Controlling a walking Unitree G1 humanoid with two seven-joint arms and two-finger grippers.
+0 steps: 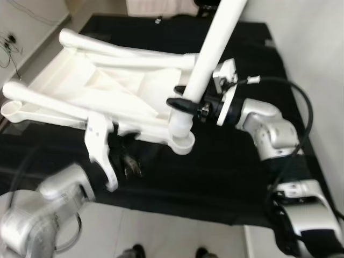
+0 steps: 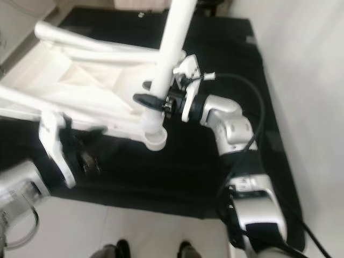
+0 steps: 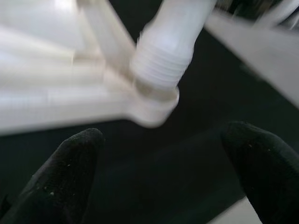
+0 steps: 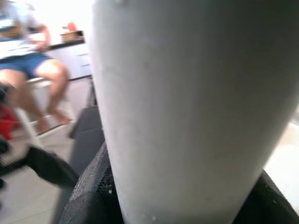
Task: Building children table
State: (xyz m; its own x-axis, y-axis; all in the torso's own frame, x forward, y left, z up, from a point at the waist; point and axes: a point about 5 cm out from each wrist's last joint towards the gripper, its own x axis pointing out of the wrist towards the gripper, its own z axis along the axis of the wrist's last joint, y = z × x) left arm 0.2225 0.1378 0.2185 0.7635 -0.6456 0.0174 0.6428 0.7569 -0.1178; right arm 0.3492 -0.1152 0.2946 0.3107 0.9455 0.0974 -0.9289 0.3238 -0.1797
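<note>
The white children's table (image 1: 123, 91) lies upside down on a black mat (image 1: 215, 177). A long white leg (image 1: 212, 48) stands tilted at the near corner socket (image 1: 183, 142). My right gripper (image 1: 183, 104) is shut on this leg just above the socket, and the leg (image 4: 187, 107) sits between its black fingers (image 4: 88, 200) in the right wrist view. My left gripper (image 1: 129, 164) hovers low over the mat in front of the table's near edge, open and holding nothing. Its wrist view shows the leg's threaded end (image 3: 163, 60) at the mouth of the socket, beyond its spread fingertips (image 3: 65, 177).
Two white tubes run along the table's near and far sides. Pale floor tiles (image 1: 161, 231) border the mat in front, with two dark shoes (image 1: 166, 251) at the frame's bottom. A person (image 4: 32, 70) sits in the background. A white wall (image 1: 317, 54) runs along the right.
</note>
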